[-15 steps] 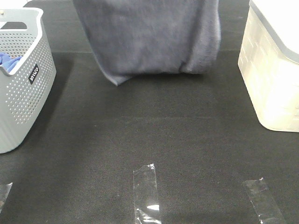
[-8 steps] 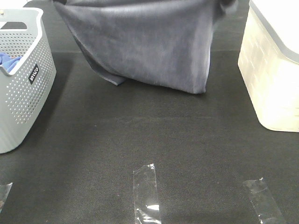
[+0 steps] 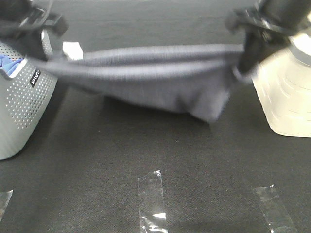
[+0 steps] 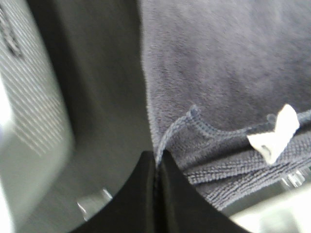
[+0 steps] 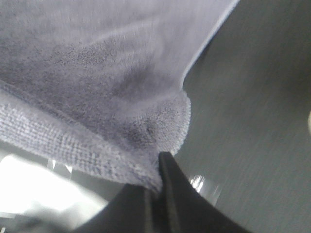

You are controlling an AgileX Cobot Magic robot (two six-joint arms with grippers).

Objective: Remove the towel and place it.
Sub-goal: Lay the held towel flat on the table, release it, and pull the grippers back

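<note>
Your towel (image 3: 160,82) is strung out between both arms over the far part of the worktop (image 3: 146,155). Its long axis runs side to side, from the grey basket (image 3: 22,97) across to the white bin (image 3: 286,97). The left end effector (image 4: 156,160) is pinched tight on a hemmed corner near the little white tag (image 4: 274,133), right by the basket. The right end effector (image 5: 156,177) is clamped on the opposite end, just beside the bin. So neither arm is nearer, since each owns one end.

The middle sags low. I can't tell if that lower fold is touching the worktop, because the shot is blurry. The open stretch of worktop lies toward the tape strips (image 3: 151,199), on the near side of the towel. I'd say the set-down turns on keeping that side-to-side line level and bringing both ends down together.
</note>
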